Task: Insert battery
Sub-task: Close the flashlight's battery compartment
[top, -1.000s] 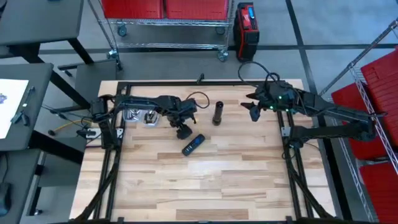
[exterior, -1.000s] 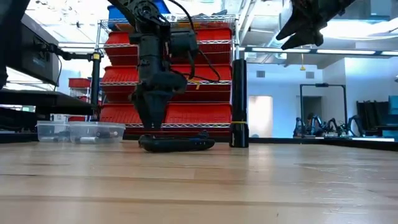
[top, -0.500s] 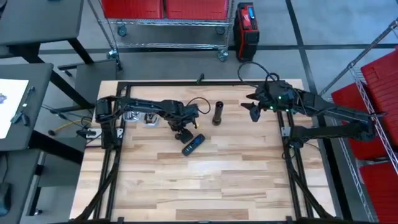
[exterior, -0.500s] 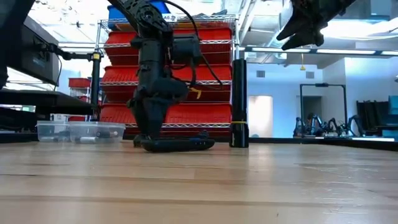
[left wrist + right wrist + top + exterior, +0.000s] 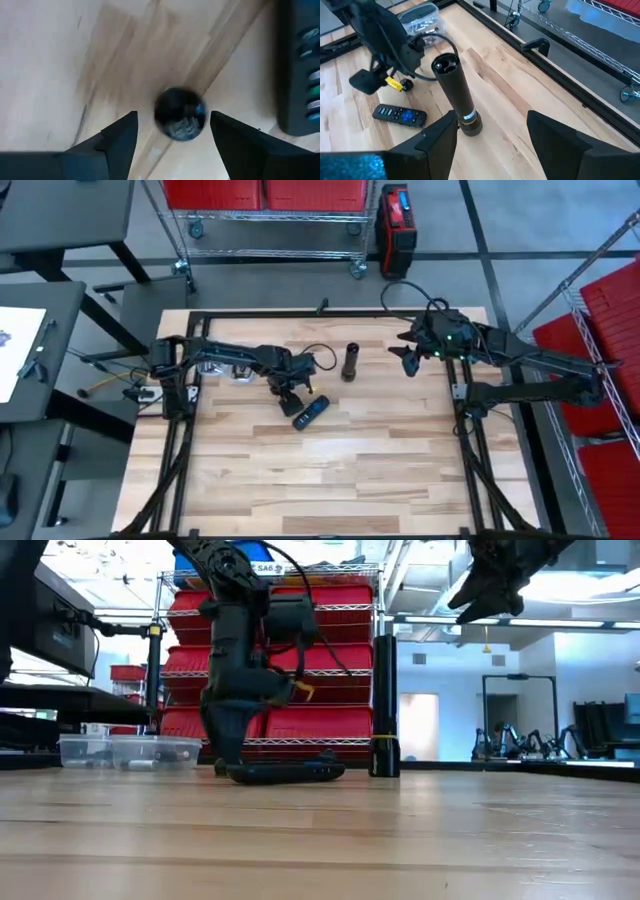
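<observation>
A black flashlight body [image 5: 350,362] stands upright on its end at the table's far middle, its open top [image 5: 445,65] up. A dark remote [image 5: 311,412] lies flat nearer. My left gripper [image 5: 284,392] is low over the table just left of the remote, open and pointing down. Between its fingers a small dark round thing [image 5: 180,114] sits on the wood, apart from both. Whether it is the battery, I cannot tell. My right gripper [image 5: 408,361] hangs open in the air right of the flashlight.
Clear plastic tubs [image 5: 215,367] with small metal parts stand at the far left, behind my left arm. The remote [image 5: 300,70] lies close beside my left gripper. A black frame rail [image 5: 530,85] runs along the table's far edge. Bare wood [image 5: 330,470] fills the near half.
My left gripper has shifted a little toward the table's left edge, away from the remote, staying low over the wood. The remote and the flashlight have not moved.
</observation>
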### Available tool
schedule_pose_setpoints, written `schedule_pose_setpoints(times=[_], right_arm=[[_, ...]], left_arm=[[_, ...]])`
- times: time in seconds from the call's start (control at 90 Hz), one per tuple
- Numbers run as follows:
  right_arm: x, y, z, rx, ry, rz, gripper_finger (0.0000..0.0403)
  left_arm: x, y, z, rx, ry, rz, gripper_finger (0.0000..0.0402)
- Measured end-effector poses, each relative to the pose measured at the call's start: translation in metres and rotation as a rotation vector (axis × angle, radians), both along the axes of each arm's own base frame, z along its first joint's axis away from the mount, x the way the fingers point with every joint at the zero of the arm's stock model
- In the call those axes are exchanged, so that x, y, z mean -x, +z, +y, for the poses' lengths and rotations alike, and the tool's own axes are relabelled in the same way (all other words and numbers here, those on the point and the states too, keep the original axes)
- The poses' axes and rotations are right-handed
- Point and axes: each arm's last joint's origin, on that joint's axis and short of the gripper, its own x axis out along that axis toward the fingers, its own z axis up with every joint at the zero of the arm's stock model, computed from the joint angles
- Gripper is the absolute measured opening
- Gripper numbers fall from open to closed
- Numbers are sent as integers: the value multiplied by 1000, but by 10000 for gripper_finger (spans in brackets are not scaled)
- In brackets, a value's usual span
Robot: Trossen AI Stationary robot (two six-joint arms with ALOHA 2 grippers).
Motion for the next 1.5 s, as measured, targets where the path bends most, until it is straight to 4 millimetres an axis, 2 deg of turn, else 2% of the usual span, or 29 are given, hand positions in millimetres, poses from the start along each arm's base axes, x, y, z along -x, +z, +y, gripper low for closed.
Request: schedule_pose_setpoints(times=[0.433,0.933,1.044,1.289,1.5], right_arm=[[0,1,0,5,-2,-5,226],[0,1,0,5,-3,-5,226],[0,1,0,5,-2,-5,226],[0,1,0,4,-3,-5,226],[0,1,0,4,-3,-5,226]], left_arm=[[6,-13,-1,9,38,7,228],[6,-13,-1,10,48,-4,226],[5,-13,-1,10,53,-4,207],[5,-13,-1,11,53,-7,129],[5,-13,-1,12,49,-9,127]])
